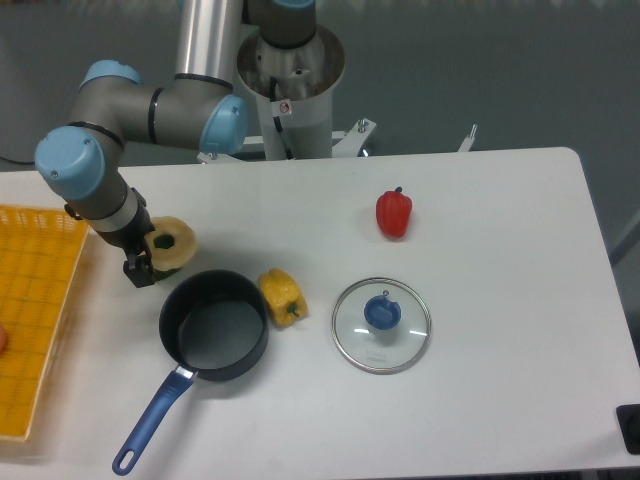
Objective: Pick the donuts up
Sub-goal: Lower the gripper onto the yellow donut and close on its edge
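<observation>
From the fixed camera, the donuts (171,246) lie on something green on the white bench (480,400), just off the black pan (214,324) at its 11 o'clock, with the green showing in the centre hole. The end effector (141,266) sits touching the ring's left edge, so the ring lies at about 2 o'clock from it (a round thing, so no long axis to align). Its fingers are released.
</observation>
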Controlling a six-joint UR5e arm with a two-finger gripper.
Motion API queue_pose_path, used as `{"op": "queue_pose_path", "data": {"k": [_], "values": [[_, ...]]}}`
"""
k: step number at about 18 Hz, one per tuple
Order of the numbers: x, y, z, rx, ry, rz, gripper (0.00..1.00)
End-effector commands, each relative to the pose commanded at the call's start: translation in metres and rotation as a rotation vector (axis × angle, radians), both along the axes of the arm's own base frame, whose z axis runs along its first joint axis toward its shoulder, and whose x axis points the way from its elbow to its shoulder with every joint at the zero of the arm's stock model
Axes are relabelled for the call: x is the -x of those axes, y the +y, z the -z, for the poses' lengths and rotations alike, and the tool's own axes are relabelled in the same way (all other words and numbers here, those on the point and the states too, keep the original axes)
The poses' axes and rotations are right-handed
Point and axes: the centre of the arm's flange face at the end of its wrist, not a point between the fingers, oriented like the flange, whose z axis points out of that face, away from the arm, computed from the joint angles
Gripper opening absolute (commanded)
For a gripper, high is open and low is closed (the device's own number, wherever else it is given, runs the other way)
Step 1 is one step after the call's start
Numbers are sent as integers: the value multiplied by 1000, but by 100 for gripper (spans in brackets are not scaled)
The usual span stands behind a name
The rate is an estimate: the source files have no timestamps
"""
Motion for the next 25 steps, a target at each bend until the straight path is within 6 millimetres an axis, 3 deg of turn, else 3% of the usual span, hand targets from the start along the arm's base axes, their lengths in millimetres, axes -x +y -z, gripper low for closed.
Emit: {"op": "queue_pose_path", "data": {"k": [5,18,25], "values": [[3,0,-1,0,2,-8,92],[13,0,0,13,13,-12,93],[10,0,10,32,20,-16,93]]}}
